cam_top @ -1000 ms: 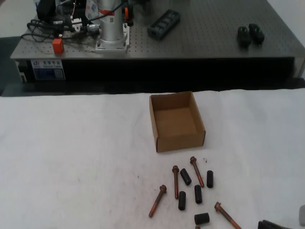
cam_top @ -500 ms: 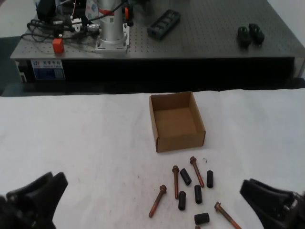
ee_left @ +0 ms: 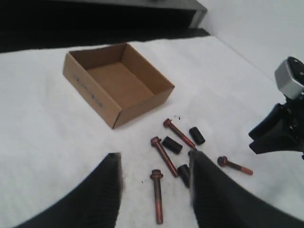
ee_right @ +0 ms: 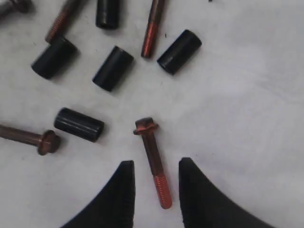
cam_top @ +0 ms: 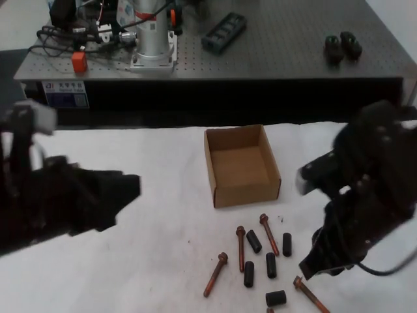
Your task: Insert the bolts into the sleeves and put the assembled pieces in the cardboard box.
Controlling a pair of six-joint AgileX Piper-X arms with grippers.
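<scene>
None of the pieces is assembled yet, I judge: the cardboard box (cam_top: 246,193) stands empty, bolts (cam_top: 240,248) and sleeves (cam_top: 270,265) lie loose on the white cloth (cam_top: 156,261) just before it, my right gripper (ee_right: 156,164) is spread above the bolts (ee_right: 152,147), and my left gripper (ee_left: 154,156) is spread wide, holding nothing.

open cardboard box (ee_left: 95,97), copper bolts (ee_left: 165,155) and black sleeves (ee_left: 172,145) scattered beside it, left gripper (ee_left: 153,159) spread wide
</scene>
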